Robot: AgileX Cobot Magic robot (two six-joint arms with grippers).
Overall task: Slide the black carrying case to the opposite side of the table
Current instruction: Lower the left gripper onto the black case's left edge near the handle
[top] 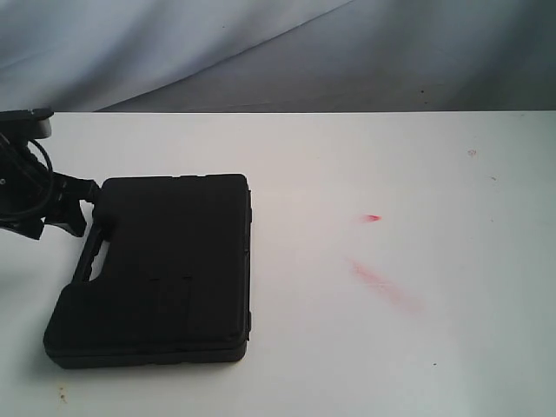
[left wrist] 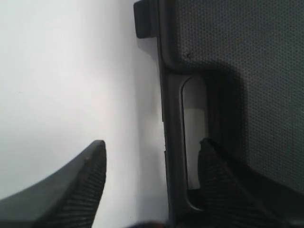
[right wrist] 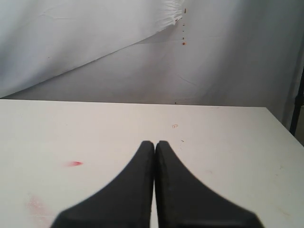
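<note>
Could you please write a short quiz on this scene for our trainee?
1. True or false: the right claw is shut.
2. In the exterior view, on which part of the table does the case lie? A) left B) middle C) right
3. Fill in: the open left claw straddles the case's ____.
Key: 1 true; 2 A; 3 handle.

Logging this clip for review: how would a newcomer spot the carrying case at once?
On the wide white table, look at the exterior view's left half. The black carrying case lies flat there, handle toward the left gripper. Unlike the faint red smears nearby, it is solid and dark.
</note>
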